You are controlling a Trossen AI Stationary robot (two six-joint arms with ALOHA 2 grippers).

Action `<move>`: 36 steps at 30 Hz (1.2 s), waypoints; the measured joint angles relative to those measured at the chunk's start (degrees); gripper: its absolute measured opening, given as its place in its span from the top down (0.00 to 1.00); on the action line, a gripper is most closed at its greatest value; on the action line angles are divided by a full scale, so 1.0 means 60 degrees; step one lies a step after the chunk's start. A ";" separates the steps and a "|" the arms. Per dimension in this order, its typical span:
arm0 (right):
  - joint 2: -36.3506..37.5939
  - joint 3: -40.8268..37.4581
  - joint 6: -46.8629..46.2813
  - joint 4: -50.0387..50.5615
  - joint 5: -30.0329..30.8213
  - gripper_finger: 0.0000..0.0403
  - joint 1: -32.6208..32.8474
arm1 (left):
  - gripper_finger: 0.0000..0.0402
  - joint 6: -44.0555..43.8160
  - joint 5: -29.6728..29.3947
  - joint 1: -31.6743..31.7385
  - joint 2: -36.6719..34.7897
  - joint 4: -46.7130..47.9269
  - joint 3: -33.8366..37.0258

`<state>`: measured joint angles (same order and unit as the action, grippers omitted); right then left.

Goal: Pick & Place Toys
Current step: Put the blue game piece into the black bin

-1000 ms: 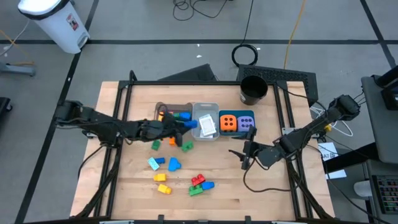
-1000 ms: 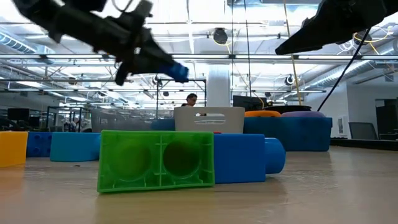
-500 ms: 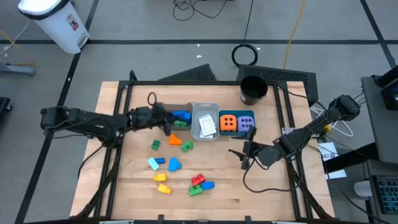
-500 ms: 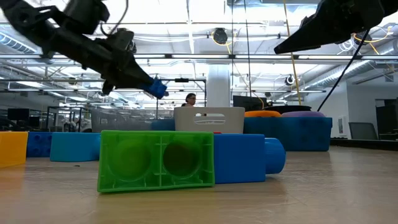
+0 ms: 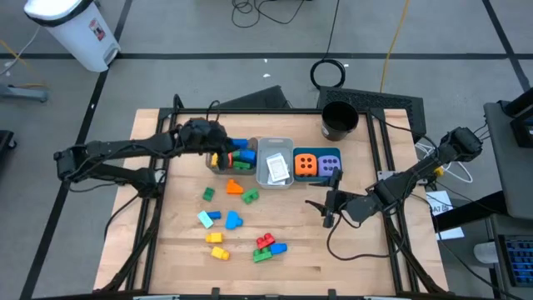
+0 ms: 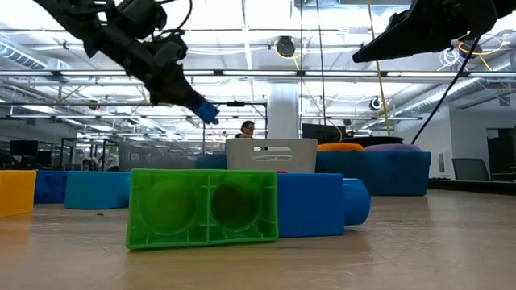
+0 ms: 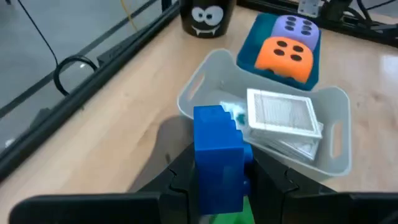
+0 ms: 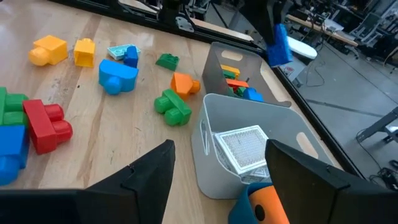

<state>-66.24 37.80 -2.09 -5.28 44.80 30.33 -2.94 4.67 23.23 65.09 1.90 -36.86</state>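
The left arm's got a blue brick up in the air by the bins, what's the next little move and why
Probably lower and open over the grey bin. The left gripper is shut on the blue brick, held above that bin, where other bricks already lie. The clear bin beside it holds white cards instead. The right gripper waits open, off to the side.
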 joint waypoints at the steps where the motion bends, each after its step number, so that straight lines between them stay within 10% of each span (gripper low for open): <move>1: 0.0000 0.0000 0.0000 -0.0006 0.0000 0.40 0.0000 | 0.75 0.0077 0.0071 0.0052 0.0099 0.0043 -0.0065; 19: -0.0001 0.0000 -0.0029 -0.0011 -0.0015 0.40 -0.0175 | 0.75 0.0461 0.0803 0.0858 0.2684 0.0004 -0.0073; 36: -0.0003 -0.0222 -0.0036 -0.0087 -0.0018 0.40 -0.0182 | 0.24 -0.0204 -0.0464 0.0695 0.1947 0.0368 -0.0073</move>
<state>-66.26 36.47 -2.31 -5.80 44.69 29.23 -4.16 1.89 27.40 76.77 4.11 -37.30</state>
